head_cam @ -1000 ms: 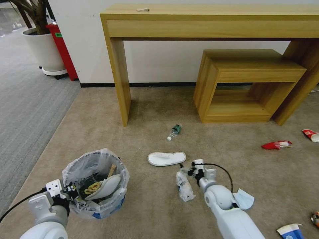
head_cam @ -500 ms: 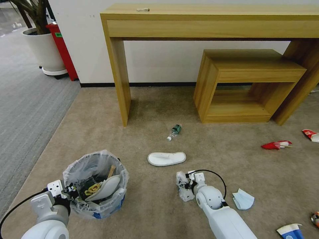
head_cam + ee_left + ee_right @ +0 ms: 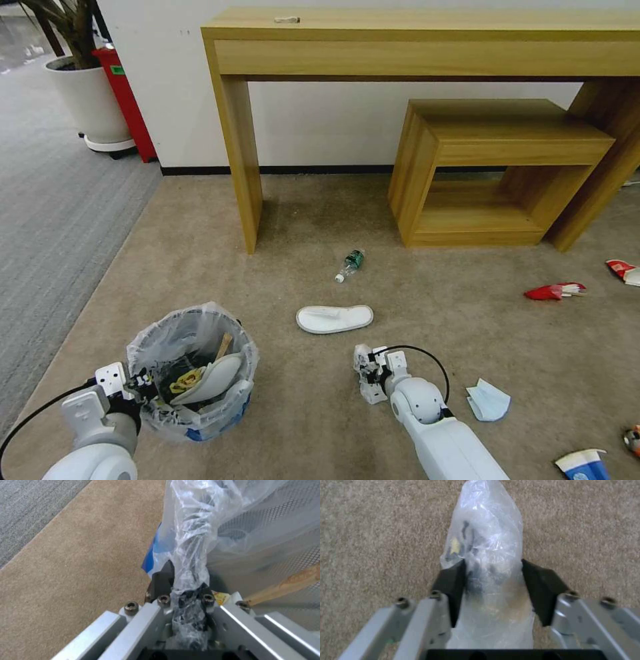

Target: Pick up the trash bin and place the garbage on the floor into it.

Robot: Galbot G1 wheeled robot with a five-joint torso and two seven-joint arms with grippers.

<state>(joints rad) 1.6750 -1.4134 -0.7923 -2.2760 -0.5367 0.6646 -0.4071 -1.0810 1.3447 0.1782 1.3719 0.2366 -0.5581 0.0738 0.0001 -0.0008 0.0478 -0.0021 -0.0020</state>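
Note:
The trash bin (image 3: pixel 223 410), lined with a crinkled clear bag, stands on the beige floor (image 3: pixel 280 427) at lower left. It holds a white slipper (image 3: pixel 215 377) and a wooden stick (image 3: pixel 223 345). My left gripper (image 3: pixel 143 383) is shut on the bin's bagged rim (image 3: pixel 191 562). A clear plastic packet of garbage (image 3: pixel 375 395) lies right of the bin, and my right gripper (image 3: pixel 369 373) is closing on it, one black pad on each side (image 3: pixel 486 537). More garbage lies around: a white slipper (image 3: pixel 335 319), a green-label bottle (image 3: pixel 349 265), a blue face mask (image 3: pixel 488 400).
A red wrapper (image 3: pixel 553 291), a red-white cup (image 3: pixel 623 270), a blue-white cup (image 3: pixel 583 465) and an orange scrap (image 3: pixel 632 440) lie at right. A wooden desk (image 3: pixel 427 40) and low shelf (image 3: pixel 493 133) stand against the wall. A plant pot (image 3: pixel 87 100) sits beyond the grey ribbed carpet (image 3: pixel 53 213).
My right gripper has drawn back toward me and come down over the plastic packet, its fingers now on both sides of it. The left gripper and bin have stayed put.

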